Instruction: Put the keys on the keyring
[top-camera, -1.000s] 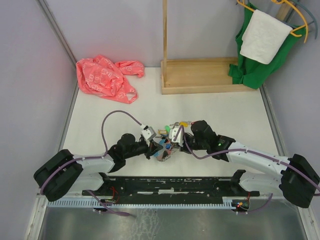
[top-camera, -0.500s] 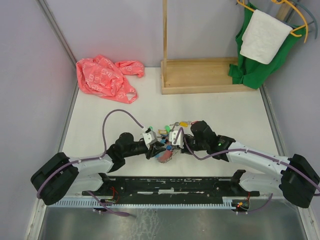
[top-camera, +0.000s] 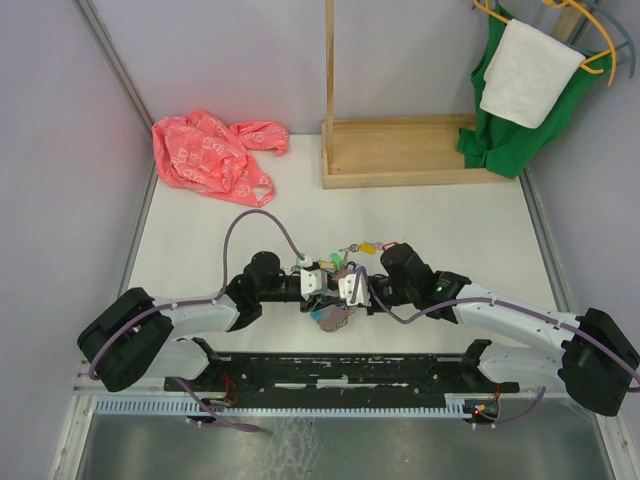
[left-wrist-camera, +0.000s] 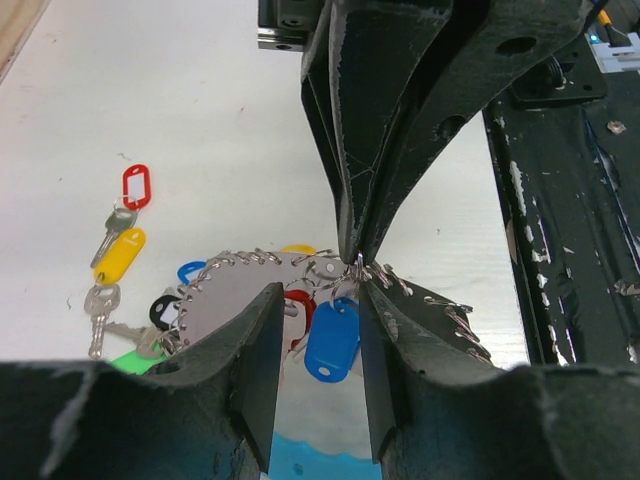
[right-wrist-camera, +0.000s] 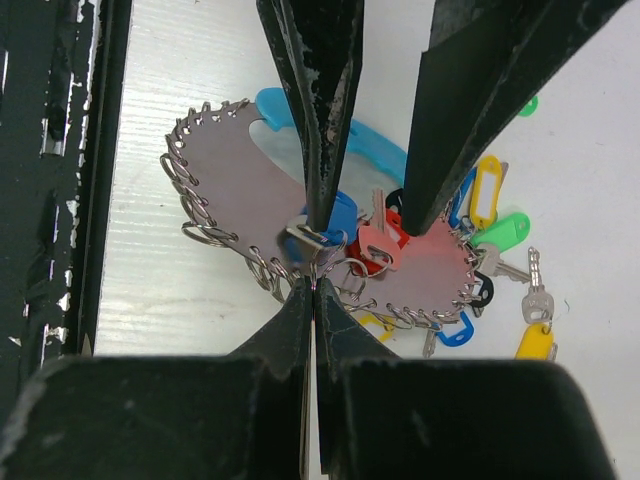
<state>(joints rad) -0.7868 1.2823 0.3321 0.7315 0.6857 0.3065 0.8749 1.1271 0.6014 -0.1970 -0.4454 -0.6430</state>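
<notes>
Right jaws pinched shut on the keyring (right-wrist-camera: 230, 180) rim; left jaws stood apart over it, among tagged keys (left-wrist-camera: 331, 343).

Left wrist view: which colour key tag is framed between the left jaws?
The solid blue tag: it shows in the gap between the left jaws, against the keyring. The red tag and yellow tag lie loose on the table, well aside.

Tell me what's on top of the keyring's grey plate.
A blue tag and a key lie on the plate; black fingers hide part of its middle.
</notes>
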